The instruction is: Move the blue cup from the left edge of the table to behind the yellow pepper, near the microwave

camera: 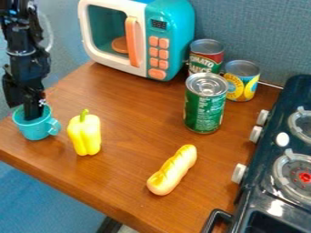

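Observation:
At the left of the camera view, the black gripper (pixel 33 109) hangs straight down with its tip inside the mouth of a teal cup (pixel 37 129). The cup stands upright near the table's left edge, its handle toward the right. Its wall hides the lowest part of the gripper. Just right of the cup is a yellow bell pepper (pixel 85 134) with a green stem, apart from the cup. A toy bread loaf lies diagonally farther right, toward the front.
A teal and white toy microwave (pixel 173 41) stands at the back. Right of it are a green can (pixel 204 107), a tomato sauce can (pixel 205 57) and a yellow-labelled can (pixel 241 82). A dark toy stove (pixel 261 182) with knobs lines the right side of the wooden table (pixel 137 123).

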Controlling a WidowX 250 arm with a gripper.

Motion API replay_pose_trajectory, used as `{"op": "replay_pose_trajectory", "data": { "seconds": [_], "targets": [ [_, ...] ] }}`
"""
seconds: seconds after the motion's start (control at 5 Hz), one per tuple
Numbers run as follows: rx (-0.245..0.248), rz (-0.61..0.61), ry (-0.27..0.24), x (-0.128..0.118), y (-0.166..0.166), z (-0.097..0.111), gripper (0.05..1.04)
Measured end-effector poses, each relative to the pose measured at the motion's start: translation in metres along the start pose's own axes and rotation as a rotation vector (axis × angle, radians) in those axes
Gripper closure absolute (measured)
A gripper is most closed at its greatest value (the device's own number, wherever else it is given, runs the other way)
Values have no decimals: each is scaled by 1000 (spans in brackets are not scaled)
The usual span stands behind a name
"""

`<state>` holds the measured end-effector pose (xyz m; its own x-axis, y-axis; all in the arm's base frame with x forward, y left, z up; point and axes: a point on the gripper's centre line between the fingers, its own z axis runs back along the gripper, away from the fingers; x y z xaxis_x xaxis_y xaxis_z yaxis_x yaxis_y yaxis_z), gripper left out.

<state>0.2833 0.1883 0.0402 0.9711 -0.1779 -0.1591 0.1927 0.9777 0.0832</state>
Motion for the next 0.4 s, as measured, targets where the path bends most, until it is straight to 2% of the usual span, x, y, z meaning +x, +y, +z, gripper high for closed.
{"op": "replay_pose_trajectory", "data": {
  "seconds": [0.2, 0.4],
  "targets": [
    [-1, 15, 21, 1, 1, -8, 124],
    [-10, 17, 21, 1, 0, -8, 393]
  ]
}}
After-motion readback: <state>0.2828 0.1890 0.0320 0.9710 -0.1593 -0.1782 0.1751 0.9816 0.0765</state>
